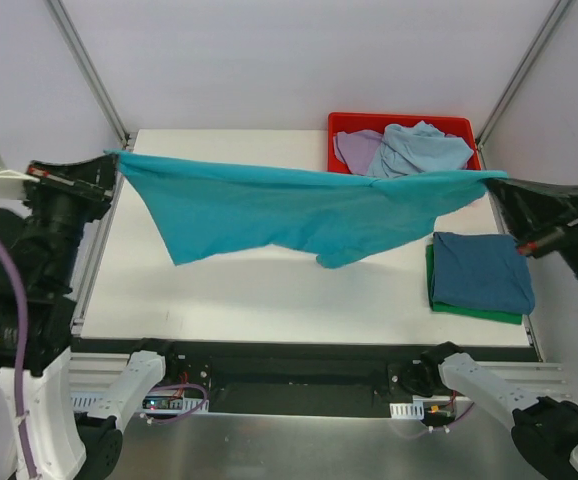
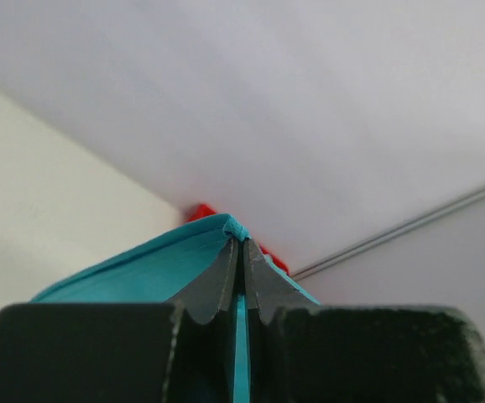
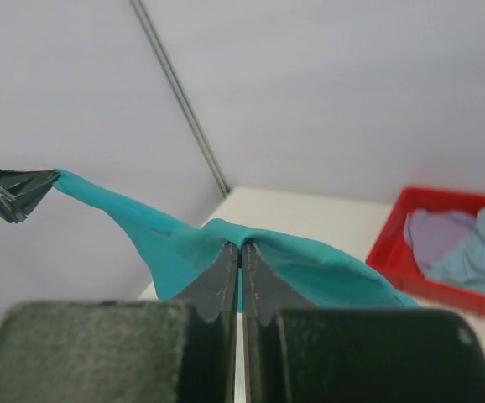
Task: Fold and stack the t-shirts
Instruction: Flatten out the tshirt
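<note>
A white table [image 1: 269,290] stands inside a plain enclosure. Pale grey walls [image 1: 299,60] rise behind the table and at both its sides, softly and evenly lit. From the table's far corners a left metal strut [image 1: 87,70] and a right metal strut [image 1: 525,70] slant upward and outward. A brushed metal plate [image 1: 299,445] lies along the table's near edge.

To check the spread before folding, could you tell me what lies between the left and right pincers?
The teal t-shirt stretches between them, pinched by the left pincer and the right pincer, as the top view shows.
</note>
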Robot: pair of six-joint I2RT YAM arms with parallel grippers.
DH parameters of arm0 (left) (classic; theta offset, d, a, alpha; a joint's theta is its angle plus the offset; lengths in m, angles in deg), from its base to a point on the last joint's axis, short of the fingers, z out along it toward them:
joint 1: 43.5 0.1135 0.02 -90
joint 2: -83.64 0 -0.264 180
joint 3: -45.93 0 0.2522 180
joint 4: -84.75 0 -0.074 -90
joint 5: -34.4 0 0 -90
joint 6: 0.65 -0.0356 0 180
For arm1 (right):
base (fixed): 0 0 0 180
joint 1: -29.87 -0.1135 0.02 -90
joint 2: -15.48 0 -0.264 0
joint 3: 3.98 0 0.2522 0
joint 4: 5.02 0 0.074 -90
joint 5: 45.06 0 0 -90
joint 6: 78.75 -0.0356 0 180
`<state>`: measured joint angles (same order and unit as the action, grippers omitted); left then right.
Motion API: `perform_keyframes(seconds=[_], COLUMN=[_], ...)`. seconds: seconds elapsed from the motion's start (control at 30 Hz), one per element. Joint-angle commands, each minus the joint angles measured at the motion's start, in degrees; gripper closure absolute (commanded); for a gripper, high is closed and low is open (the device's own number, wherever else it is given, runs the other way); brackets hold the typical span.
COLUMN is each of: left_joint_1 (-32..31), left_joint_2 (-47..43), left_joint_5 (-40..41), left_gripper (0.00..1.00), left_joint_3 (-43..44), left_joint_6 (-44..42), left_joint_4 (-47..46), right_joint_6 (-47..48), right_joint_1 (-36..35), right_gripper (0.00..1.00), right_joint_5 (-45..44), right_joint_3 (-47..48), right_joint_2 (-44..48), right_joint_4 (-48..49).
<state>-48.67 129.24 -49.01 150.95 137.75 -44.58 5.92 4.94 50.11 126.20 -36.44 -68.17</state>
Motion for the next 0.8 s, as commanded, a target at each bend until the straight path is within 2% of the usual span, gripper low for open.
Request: perform_keyframes(seconds=[0.0,0.1,0.2,0.37,0.5,0.57,0.63,0.77], left_joint_1=[0.34,0.34,0.34,0.34,0.34,0.34,0.34,0.34], left_joint_2=[-0.08,-0.51,0.18,4.39,8.79,10.81,12.48,18.28], left_joint_5=[-4.92,-5.53,-9.39,-9.49,-8.26,-7.13,-4.5,-0.36], left_gripper=[1.0,1.0,1.0,1.0,1.0,1.0,1.0,1.0], left_joint_3=[9.97,13.76,15.69,16.05,13.51,9.57,3.78,-8.71], left_joint_6=[-6.21,-7.36,-7.71,-8.23,-8.59,-8.06,-7.27,-6.04], left_joint_4=[-2.89,-2.98,-3.07,-3.15,-3.24,-3.68,-5.08,-9.38], right_joint_6=[4.18,6.45,7.25,10.23,14.54,16.65,18.67,19.3], right_joint_1=[0.23,0.23,0.23,0.23,0.23,0.23,0.49,3.56], right_gripper=[1.0,1.0,1.0,1.0,1.0,1.0,1.0,1.0], right_joint_5=[4.15,5.9,4.16,-3.74,-14.46,-20.87,-26.06,-24.34], right_joint_3=[8.73,8.82,9.96,9.27,8.04,3.4,-5.81,-20.68], right_joint_2=[-0.99,0.94,1.21,-1.86,-7.56,-9.59,-10.39,-13.81], right_joint_4=[1.3,6.74,7.9,8.25,8.34,10.87,16.57,24.94])
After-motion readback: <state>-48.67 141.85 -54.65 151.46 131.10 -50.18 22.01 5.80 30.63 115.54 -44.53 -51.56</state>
